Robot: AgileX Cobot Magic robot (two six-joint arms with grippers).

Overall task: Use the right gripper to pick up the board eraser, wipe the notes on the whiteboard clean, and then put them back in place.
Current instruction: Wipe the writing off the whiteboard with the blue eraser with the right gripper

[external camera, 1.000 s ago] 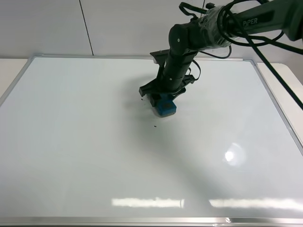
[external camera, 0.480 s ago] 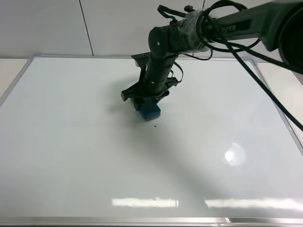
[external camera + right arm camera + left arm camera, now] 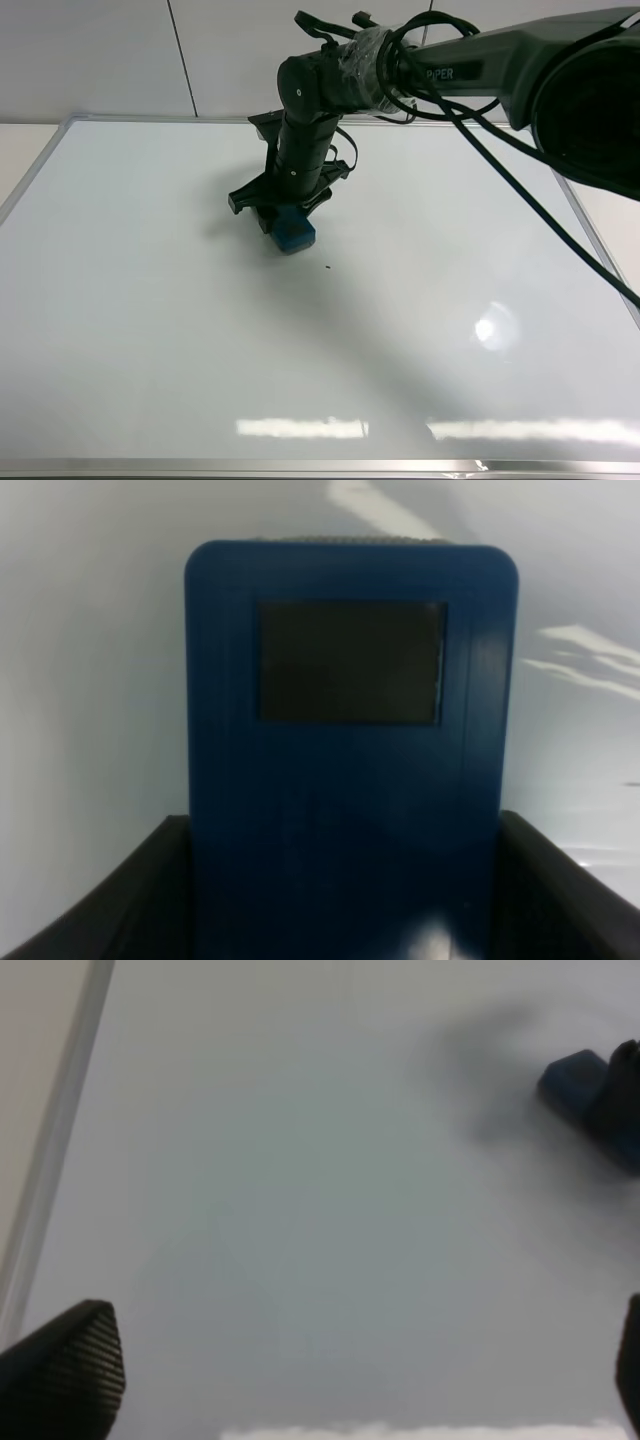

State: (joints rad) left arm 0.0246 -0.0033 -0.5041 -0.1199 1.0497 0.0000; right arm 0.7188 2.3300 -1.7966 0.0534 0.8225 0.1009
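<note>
Since a second ago the right gripper (image 3: 284, 213) has dragged the board eraser (image 3: 294, 233) leftward in the high view across the whiteboard (image 3: 150, 300). It passed on the far side of the small black speck (image 3: 328, 266), which sits exactly where it was. The eraser is now just beside the speck, off its far-left side and not touching it. Right pincer is clamped on the eraser's rear half; the wrist view shows the front half with one dark grey patch (image 3: 348, 662) sticking out past the fingers. The eraser looks flat on the board, but contact pressure can't be judged. No other marks are visible near the speck, so it seems to be all that's left of the notes.

Main risk is that the sweep line runs beside the speck and not over it, so another pass on the same track would leave it. The next stroke needs to shift toward the near edge to cover the speck. Second risk: the grip is on one end only, so pushing hard could tip or twist the eraser in the jaws and lift the felt. Trailing cables (image 3: 470, 110) hang well clear of the speck and are a low concern. Left gripper (image 3: 350, 1370) has its fingers wide apart and holds nothing, well away from the speck.
</note>
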